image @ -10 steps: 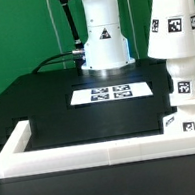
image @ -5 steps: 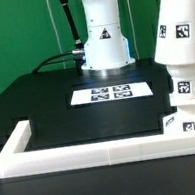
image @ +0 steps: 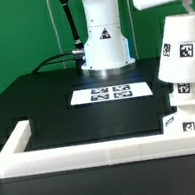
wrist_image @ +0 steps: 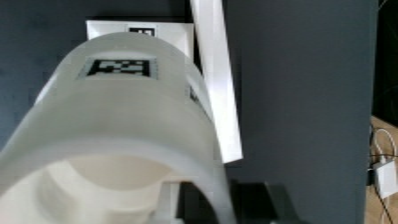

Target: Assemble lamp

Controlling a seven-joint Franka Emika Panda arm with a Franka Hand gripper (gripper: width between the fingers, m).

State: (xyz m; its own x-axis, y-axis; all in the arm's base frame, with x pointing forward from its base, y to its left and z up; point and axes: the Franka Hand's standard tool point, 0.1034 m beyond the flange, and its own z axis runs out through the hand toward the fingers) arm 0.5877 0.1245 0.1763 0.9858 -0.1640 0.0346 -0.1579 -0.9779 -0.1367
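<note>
Lamp parts sit at the exterior view's right, just behind the long white border rail that runs across the front of the counter. Nearest the rail is the flat angular base, white with black-and-white square tags on its front face. From it rises the bulb on its short stem, also tagged. Over the bulb is the cone-shaped shade, tilted so that its narrow end leans toward the exterior view's right; its wide rim is low around the bulb's head, and two square tags show on its side. Whether the rim touches the bulb cannot be told.

In the wrist view the shade fills most of the picture, its narrow open end toward the camera and a tag on its side farther down. Two dark fingers of the tool show at that end, and the tool appears clamped on the shade's wall, one finger inside it and one outside. The rail runs beside the shade over the dark counter.

Farther back on the counter lies the marker board, flat and well apart from the lamp. Behind it stands the arm's white pedestal, with a black cable curling to it, before a green backdrop.
</note>
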